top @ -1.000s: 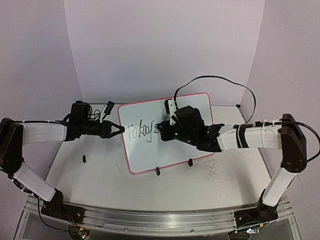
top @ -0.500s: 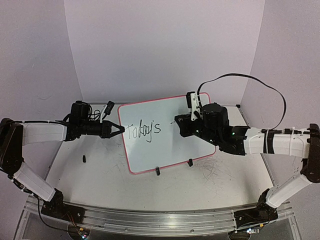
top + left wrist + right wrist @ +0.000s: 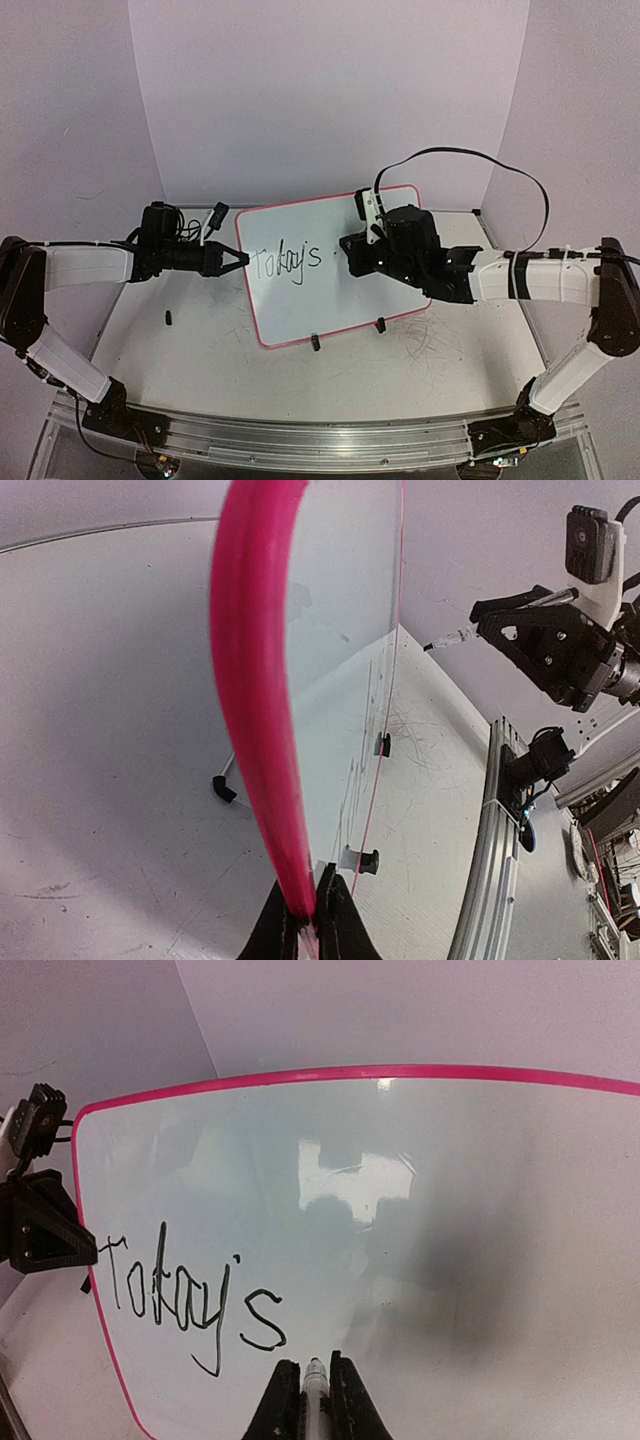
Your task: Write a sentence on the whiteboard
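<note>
The whiteboard [image 3: 300, 305], white with a pink rim, stands tilted on the table. My left gripper [image 3: 243, 259] is shut on its left edge, and the left wrist view shows the jaws [image 3: 310, 920] pinching the pink rim [image 3: 250, 680]. The sentence [image 3: 285, 262] reads "Today's" in black script [image 3: 190, 1300]. My right gripper [image 3: 348, 249] is shut on a marker [image 3: 317, 1390]. The marker's tip points at the whiteboard [image 3: 450, 1210] just right of the "s". I cannot tell whether it touches.
Two black clip feet [image 3: 315, 343] [image 3: 380, 325] prop the board's lower edge. A small black piece [image 3: 168, 318] lies on the table left of the board. A black cable [image 3: 460, 160] loops above the right arm. Grey scribble marks [image 3: 430, 345] cover the tabletop.
The right gripper pulled right off the board, uncovering the "s", then came back left a little toward it. The left arm and the board have not moved.
</note>
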Robot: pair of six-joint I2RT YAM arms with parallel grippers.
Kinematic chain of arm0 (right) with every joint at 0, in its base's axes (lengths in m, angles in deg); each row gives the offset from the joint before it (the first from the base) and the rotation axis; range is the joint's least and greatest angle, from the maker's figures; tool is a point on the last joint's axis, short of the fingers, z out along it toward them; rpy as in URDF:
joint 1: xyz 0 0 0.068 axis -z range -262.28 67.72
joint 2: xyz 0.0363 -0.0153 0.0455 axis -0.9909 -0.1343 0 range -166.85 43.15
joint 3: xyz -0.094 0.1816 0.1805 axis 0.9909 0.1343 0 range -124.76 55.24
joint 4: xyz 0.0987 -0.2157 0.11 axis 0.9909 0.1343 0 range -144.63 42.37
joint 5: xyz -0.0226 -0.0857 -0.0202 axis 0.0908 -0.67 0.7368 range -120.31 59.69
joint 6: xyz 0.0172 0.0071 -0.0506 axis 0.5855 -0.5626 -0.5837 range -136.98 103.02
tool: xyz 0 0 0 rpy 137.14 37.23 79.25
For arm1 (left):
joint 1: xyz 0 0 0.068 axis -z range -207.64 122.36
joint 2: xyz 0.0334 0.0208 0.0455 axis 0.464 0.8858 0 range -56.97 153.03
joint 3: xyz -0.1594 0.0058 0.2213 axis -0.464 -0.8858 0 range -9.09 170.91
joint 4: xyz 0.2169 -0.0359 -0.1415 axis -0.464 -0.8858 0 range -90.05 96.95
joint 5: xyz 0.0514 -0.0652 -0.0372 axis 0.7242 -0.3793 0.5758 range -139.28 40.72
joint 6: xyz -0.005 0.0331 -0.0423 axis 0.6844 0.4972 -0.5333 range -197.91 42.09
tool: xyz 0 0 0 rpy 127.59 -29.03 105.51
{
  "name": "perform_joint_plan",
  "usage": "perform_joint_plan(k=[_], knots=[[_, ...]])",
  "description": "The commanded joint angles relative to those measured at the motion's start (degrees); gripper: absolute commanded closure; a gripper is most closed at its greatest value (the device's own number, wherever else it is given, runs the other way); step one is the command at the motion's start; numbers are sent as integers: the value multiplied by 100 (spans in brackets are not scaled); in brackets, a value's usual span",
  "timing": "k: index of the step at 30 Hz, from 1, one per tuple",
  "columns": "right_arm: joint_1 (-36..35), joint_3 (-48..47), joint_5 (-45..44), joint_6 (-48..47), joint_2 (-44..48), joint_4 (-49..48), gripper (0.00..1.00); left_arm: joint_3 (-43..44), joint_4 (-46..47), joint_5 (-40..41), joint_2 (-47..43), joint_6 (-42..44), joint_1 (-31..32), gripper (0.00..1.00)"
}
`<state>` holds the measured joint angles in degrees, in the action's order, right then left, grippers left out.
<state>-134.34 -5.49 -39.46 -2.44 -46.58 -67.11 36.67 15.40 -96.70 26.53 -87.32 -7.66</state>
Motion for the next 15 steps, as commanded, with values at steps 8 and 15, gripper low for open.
perform_joint_plan(k=[8,15], knots=[[120,-392,-228,-56,-136,-10,100,127,-316,889,198,351,13,100],[132,-729,-18,-313,-421,-1,100,132,-316,900,236,372,16,100]])
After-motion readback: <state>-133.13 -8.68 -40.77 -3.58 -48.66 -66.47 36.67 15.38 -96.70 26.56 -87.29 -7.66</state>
